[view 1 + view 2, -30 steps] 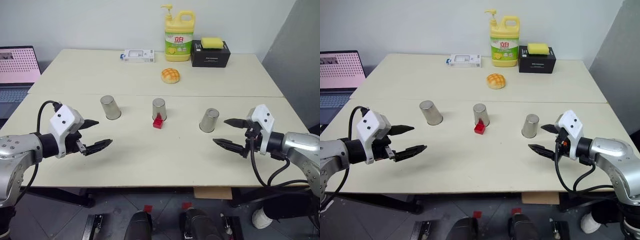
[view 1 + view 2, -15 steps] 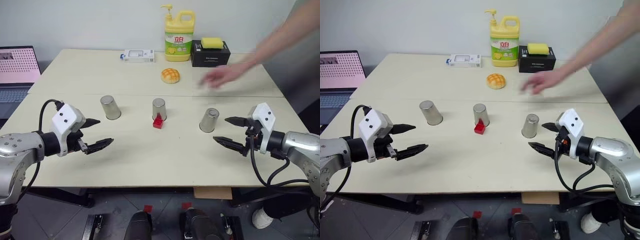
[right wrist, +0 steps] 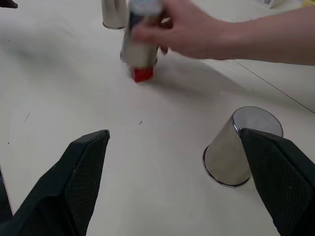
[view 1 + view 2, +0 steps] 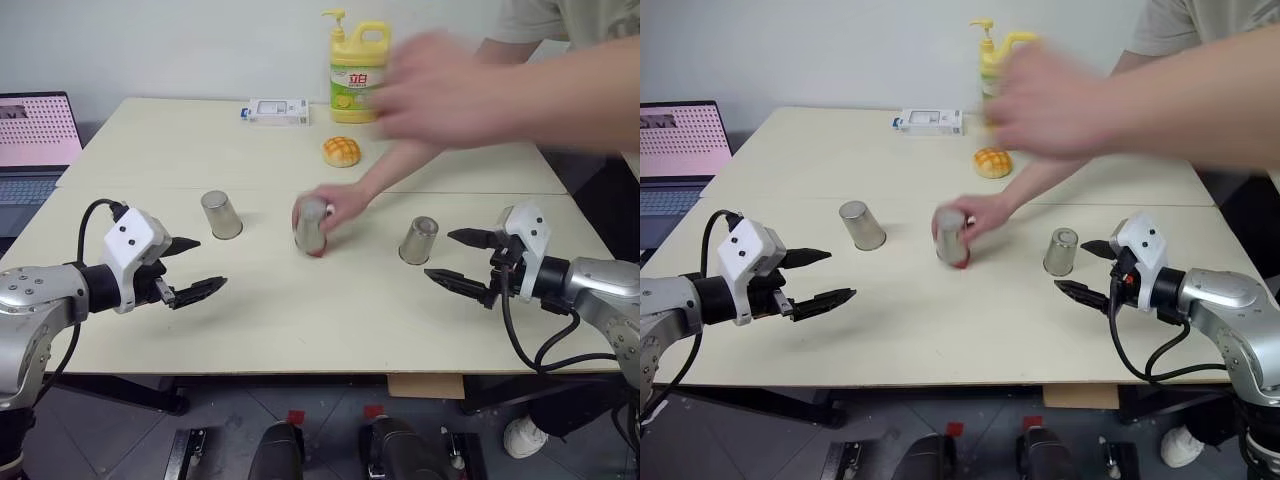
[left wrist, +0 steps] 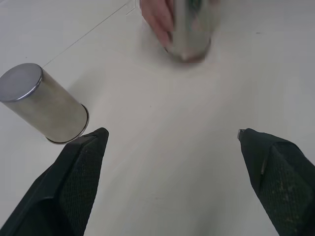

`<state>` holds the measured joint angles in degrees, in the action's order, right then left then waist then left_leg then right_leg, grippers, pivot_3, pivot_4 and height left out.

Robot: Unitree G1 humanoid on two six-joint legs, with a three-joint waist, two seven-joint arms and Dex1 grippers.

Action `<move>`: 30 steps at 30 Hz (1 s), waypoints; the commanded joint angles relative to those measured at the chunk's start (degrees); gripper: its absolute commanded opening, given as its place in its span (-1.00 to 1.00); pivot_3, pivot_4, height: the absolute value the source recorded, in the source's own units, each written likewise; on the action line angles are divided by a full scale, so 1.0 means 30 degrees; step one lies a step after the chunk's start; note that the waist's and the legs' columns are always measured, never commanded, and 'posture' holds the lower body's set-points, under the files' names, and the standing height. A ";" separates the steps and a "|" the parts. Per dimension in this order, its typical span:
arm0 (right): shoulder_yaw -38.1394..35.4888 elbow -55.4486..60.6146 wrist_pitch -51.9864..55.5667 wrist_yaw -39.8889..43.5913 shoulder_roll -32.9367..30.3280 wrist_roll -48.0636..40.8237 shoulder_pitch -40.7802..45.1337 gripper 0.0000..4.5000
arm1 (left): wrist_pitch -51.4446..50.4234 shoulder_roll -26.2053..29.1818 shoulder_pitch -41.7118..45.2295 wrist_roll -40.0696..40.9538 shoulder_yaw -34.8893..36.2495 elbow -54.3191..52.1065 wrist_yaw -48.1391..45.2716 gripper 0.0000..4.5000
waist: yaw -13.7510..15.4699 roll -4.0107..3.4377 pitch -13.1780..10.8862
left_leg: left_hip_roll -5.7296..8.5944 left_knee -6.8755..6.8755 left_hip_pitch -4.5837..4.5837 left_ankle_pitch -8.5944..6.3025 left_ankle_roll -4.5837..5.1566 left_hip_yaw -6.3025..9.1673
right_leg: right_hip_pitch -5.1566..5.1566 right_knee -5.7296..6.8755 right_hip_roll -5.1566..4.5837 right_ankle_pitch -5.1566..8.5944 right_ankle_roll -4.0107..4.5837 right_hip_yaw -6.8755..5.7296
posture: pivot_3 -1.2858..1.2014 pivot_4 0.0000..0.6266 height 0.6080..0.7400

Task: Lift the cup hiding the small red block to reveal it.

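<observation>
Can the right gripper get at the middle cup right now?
Probably not: a person's hand is wrapped around the middle cup, and the open right gripper hangs beyond the right cup, which stands between.

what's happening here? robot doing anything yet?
Not yet. A person's hand grips the middle cup and is bringing it down over the small red block, whose edge shows at the cup's base. The other two steel cups, left cup and right cup, stand upside down on the table. The left gripper and right gripper hover at the table's sides, jaws open, holding nothing.
</observation>
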<state>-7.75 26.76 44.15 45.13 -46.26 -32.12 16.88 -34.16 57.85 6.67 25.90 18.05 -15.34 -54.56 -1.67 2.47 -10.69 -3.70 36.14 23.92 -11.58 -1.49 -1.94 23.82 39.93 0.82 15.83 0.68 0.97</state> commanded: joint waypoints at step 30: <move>0.2629 0.0857 0.0769 0.0510 0.1281 -0.1668 0.3209 0.98 | 0.0675 -0.1197 0.3994 -0.2201 -0.1088 0.5118 0.3217 1.00 | -0.0006 0.0002 0.0001 | 0.0013 0.0009 -0.0008 0.0001 0.0001 0.0004 | -0.0008 0.0008 0.0010 -0.0002 -0.0003 -0.0013 | 0.03 -0.52 1.00</move>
<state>-0.54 28.92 46.61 46.22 -43.09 -36.55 24.25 -34.35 54.84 16.21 22.20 15.77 -2.51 -47.95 -1.69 2.47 -10.69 -3.66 36.17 23.89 -11.58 -1.48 -1.93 23.80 39.95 0.85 15.82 0.67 0.93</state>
